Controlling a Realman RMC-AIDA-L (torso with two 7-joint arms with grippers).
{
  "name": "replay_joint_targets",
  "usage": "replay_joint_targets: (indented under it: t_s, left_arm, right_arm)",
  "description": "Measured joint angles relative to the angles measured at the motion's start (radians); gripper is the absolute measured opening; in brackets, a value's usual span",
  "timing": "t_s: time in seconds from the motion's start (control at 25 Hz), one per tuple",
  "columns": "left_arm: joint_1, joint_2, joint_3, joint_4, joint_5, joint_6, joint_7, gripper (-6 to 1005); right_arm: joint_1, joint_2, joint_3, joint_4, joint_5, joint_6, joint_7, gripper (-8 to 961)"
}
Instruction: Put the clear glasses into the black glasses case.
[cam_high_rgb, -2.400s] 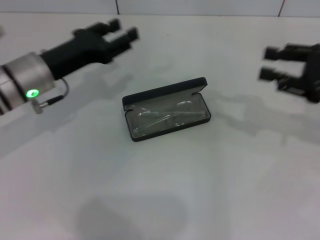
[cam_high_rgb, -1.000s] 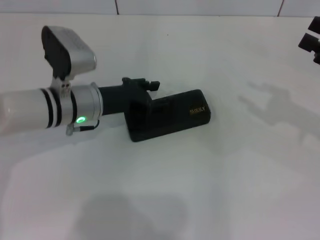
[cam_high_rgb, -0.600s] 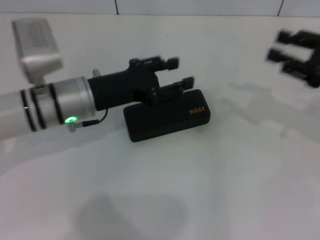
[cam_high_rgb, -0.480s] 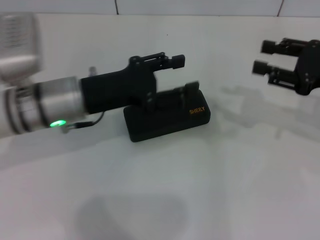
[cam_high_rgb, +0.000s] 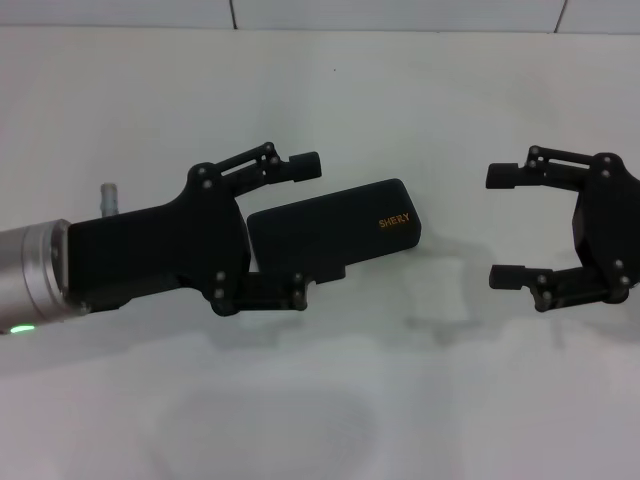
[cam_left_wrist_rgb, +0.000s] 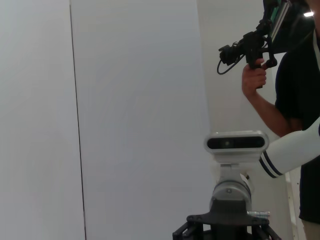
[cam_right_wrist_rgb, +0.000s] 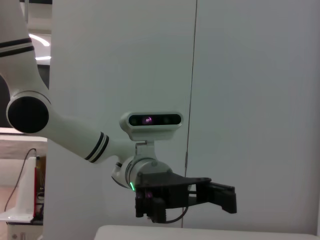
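Observation:
The black glasses case (cam_high_rgb: 345, 228) lies shut on the white table, its orange lettering facing up. The clear glasses are hidden; none of the views shows them. My left gripper (cam_high_rgb: 298, 229) hangs open, raised at the case's left end, and its lower finger (cam_high_rgb: 272, 293) overlaps the case's near left corner in the head view. My right gripper (cam_high_rgb: 498, 227) is open too, well to the right of the case, holding nothing. In the right wrist view the left gripper (cam_right_wrist_rgb: 220, 196) appears farther off above the table edge.
White table (cam_high_rgb: 330, 390) spreads all around the case, with a tiled wall line at the back. The left wrist view faces a white wall, the right arm's wrist camera (cam_left_wrist_rgb: 235, 143) and a person (cam_left_wrist_rgb: 295, 90) holding a camera rig.
The case lay open with the glasses inside; the left gripper pushed the lid shut, then lifted and drew back left. The right gripper has come in further at the right.

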Motion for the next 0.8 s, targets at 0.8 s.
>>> replay_joint_targets:
  t_s: [0.8]
  left_arm:
    - [-0.006,0.013,-0.030,-0.031,0.023,-0.003,0.003,894]
  right_arm:
    - [0.016,0.047,0.000,0.005,0.007,0.056,-0.065,869]
